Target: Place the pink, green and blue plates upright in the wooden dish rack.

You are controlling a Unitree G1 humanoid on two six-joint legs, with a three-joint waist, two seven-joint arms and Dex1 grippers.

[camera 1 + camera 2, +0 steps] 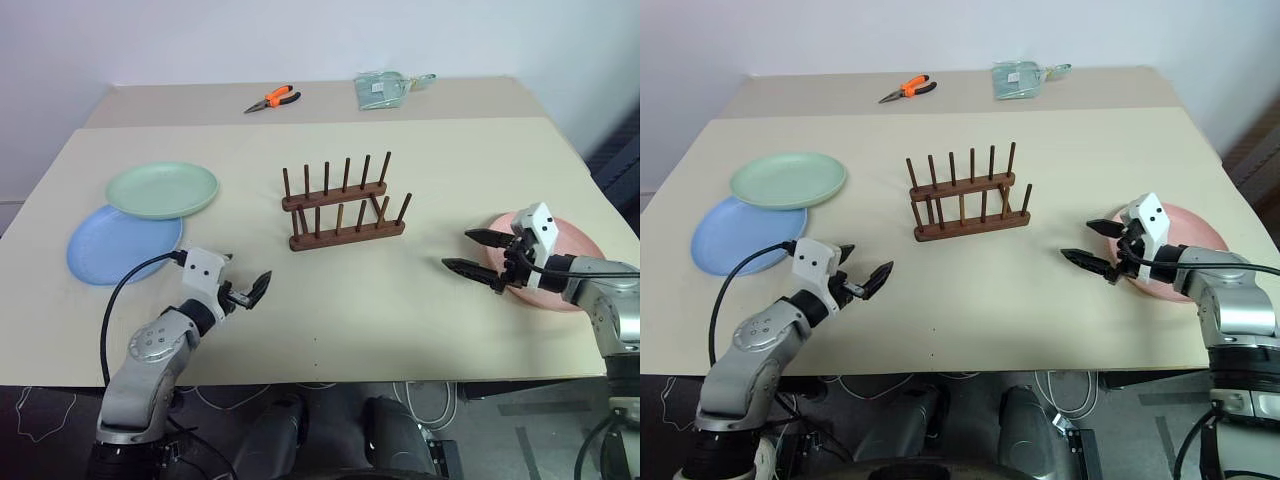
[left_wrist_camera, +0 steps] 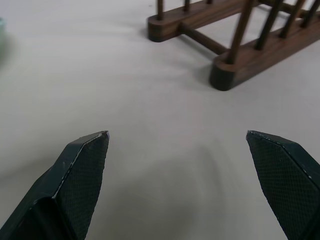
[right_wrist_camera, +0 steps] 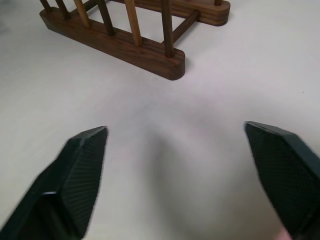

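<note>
- Dark brown wooden dish rack [image 1: 345,205] stands empty mid-worktop [image 1: 400,290]; pale mint green plate [image 1: 163,189] overlaps light blue plate [image 1: 120,243] at left
- Salmon pink plate [image 1: 565,255] lies flat at right — right hand [image 1: 478,252] beside it, fingers wide apart, empty
- Left hand [image 1: 250,287] spread wide, empty; no writing legible

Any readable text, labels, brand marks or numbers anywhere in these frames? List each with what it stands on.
None can be read.
Pale green packet at the table's far edge: a lighter patch, perhaps a label, too small to read.
Plates, wooden dish rack, orange-handled pliers: no markings visible.
</note>
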